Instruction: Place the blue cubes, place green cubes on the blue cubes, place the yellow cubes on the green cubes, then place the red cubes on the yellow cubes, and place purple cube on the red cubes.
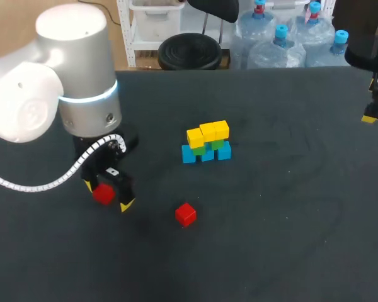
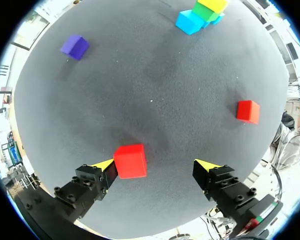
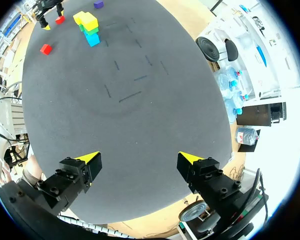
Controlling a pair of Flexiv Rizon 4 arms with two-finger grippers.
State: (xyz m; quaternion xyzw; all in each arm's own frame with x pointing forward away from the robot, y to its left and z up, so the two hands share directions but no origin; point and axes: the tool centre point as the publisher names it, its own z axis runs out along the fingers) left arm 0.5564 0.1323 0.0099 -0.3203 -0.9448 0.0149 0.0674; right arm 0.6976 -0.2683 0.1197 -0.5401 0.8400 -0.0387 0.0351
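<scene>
The stack (image 1: 206, 143) at mid-table has blue cubes (image 1: 207, 155) at the bottom, green cubes (image 1: 217, 145) on them and yellow cubes (image 1: 208, 131) on top. My left gripper (image 1: 107, 195) is down at the table's left and stands open. One red cube (image 2: 130, 160) lies between its fingers, against one fingertip (image 2: 106, 165) and apart from the other. A second red cube (image 1: 185, 214) lies loose in front of the stack. The purple cube (image 2: 74, 47) sits ahead of the left gripper (image 2: 157, 167); the left arm hides it in the head view. My right gripper (image 3: 140, 160) hangs open and empty over the table's far right (image 1: 372, 113).
The table (image 1: 290, 207) is covered in dark cloth. From the right wrist the stack (image 3: 87, 22), the loose red cube (image 3: 45, 49) and the purple cube (image 3: 98, 4) all lie far ahead of the gripper, at the table's other end.
</scene>
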